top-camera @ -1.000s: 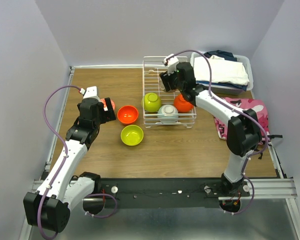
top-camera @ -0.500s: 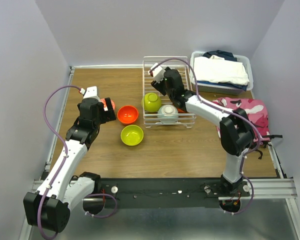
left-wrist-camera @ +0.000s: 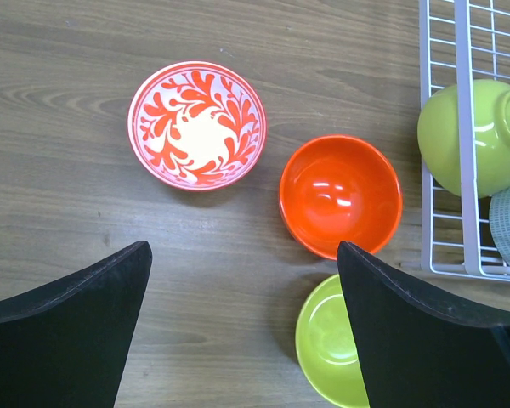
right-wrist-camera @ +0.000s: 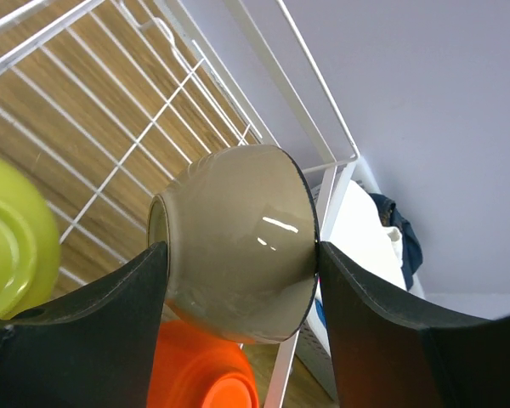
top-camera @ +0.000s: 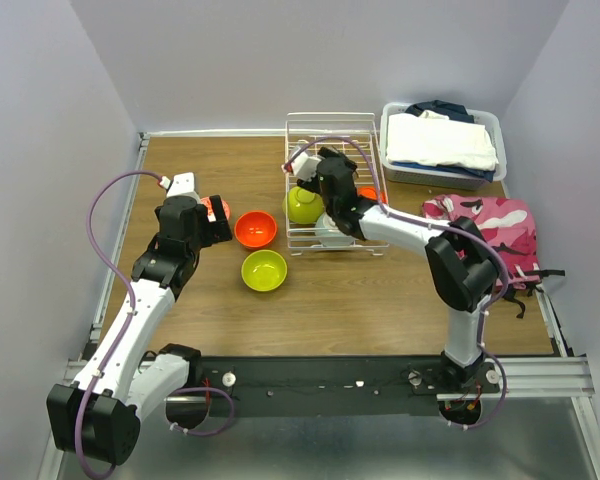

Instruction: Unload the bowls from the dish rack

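Note:
My right gripper (right-wrist-camera: 238, 255) is shut on the taupe bowl (right-wrist-camera: 238, 242), which lies on its side between the fingers above the white wire dish rack (right-wrist-camera: 195, 93). From above, this gripper (top-camera: 315, 178) hangs over the rack's (top-camera: 335, 130) left half. Inside the rack sit a lime-green bowl (top-camera: 302, 205), a pale blue bowl (top-camera: 332, 230) and an orange bowl (top-camera: 368, 193) partly hidden by the arm. On the table left of the rack lie a white-and-red patterned bowl (left-wrist-camera: 197, 126), an orange bowl (left-wrist-camera: 340, 195) and a lime-green bowl (left-wrist-camera: 331, 353). My left gripper (left-wrist-camera: 242, 251) hovers open above them, holding nothing.
A grey bin of folded clothes (top-camera: 442, 145) stands right of the rack. A pink patterned cloth bag (top-camera: 485, 225) lies at the table's right edge. Bare wood (top-camera: 210, 165) stretches behind the left gripper and in front of the bowls.
My right arm has turned its gripper above the rack, turning the taupe bowl nearly in place. The left arm has not moved.

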